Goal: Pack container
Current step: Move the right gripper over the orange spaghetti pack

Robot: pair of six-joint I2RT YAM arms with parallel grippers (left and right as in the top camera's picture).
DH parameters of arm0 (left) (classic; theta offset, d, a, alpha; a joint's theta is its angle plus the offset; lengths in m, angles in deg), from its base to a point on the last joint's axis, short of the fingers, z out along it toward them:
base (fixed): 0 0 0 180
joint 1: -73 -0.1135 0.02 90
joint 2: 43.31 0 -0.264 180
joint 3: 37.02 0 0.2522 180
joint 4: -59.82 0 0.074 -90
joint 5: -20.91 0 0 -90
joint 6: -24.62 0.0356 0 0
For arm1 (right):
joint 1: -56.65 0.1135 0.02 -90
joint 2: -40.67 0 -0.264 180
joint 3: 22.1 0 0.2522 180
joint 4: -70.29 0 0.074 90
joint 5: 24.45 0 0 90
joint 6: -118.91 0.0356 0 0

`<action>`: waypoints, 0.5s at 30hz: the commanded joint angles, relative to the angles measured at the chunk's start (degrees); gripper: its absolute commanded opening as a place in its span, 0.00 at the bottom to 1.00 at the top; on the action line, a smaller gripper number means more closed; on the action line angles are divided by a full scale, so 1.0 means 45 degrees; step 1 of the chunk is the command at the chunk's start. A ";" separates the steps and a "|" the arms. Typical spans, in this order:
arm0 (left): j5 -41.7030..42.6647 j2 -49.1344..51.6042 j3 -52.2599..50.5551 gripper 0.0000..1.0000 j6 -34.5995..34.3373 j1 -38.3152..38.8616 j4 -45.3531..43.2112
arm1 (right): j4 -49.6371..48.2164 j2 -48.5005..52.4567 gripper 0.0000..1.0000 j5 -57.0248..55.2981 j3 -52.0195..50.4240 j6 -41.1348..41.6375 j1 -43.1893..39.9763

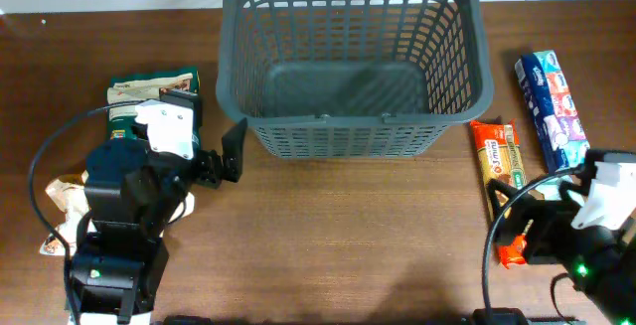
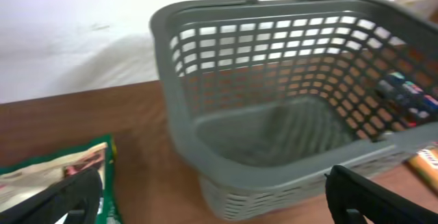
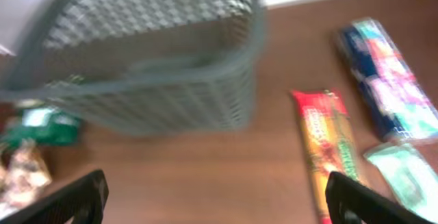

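The dark grey slotted basket (image 1: 348, 118) stands at the back middle of the table, with nothing inside it. It also shows in the left wrist view (image 2: 274, 176) and the right wrist view (image 3: 157, 66). My left gripper (image 1: 209, 126) is open and empty, just left of the basket's front left corner, and its fingertips frame the left wrist view (image 2: 219, 203). My right gripper (image 1: 542, 201) is open and empty at the front right, over the lower end of an orange-red snack pack (image 1: 497, 161). Its right fingertip is high above the table.
A green pack (image 1: 149, 91) lies left of the basket, also in the left wrist view (image 2: 55, 176). A beige snack bag (image 1: 60, 196) lies at the far left. A blue pack (image 1: 552, 106) lies right of the basket. A pale teal pack (image 3: 407, 176) shows at the right.
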 commanded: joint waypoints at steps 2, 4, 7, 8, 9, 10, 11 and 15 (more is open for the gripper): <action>-0.0670 0.0136 0.0253 0.99 0.1039 0.0044 -0.0010 | 0.1107 0.0418 0.99 -0.2866 0.0690 -0.0189 0.0058; -0.0665 0.0253 0.0253 0.99 0.1258 0.0044 -0.0005 | 0.1758 0.0685 0.99 -0.3575 0.0685 -0.0185 0.0058; -0.0665 0.0491 0.0253 0.99 0.1258 0.0044 0.0034 | 0.2487 0.1219 0.99 -0.4609 0.0685 -0.0243 0.0058; -0.0665 0.0563 0.0253 0.99 0.1258 0.0044 0.0058 | 0.2667 0.1413 0.99 -0.4779 0.0685 -0.0393 0.0058; -0.0665 0.0656 0.0253 0.99 0.1258 0.0044 0.0126 | 0.2803 0.1656 0.99 -0.4964 0.0685 -0.0699 0.0058; -0.0665 0.0724 0.0253 0.99 0.1258 0.0044 0.0185 | 0.2875 0.1889 0.99 -0.5202 0.0685 -0.0967 0.0058; -0.0661 0.0845 0.0253 0.99 0.1253 0.0044 0.0262 | 0.2885 0.2312 0.99 -0.5571 0.0685 -0.1457 0.0058; -0.0661 0.1035 0.0253 0.99 0.1248 0.0044 0.0398 | 0.2511 0.3575 0.99 -0.6237 0.0680 -0.2351 0.0058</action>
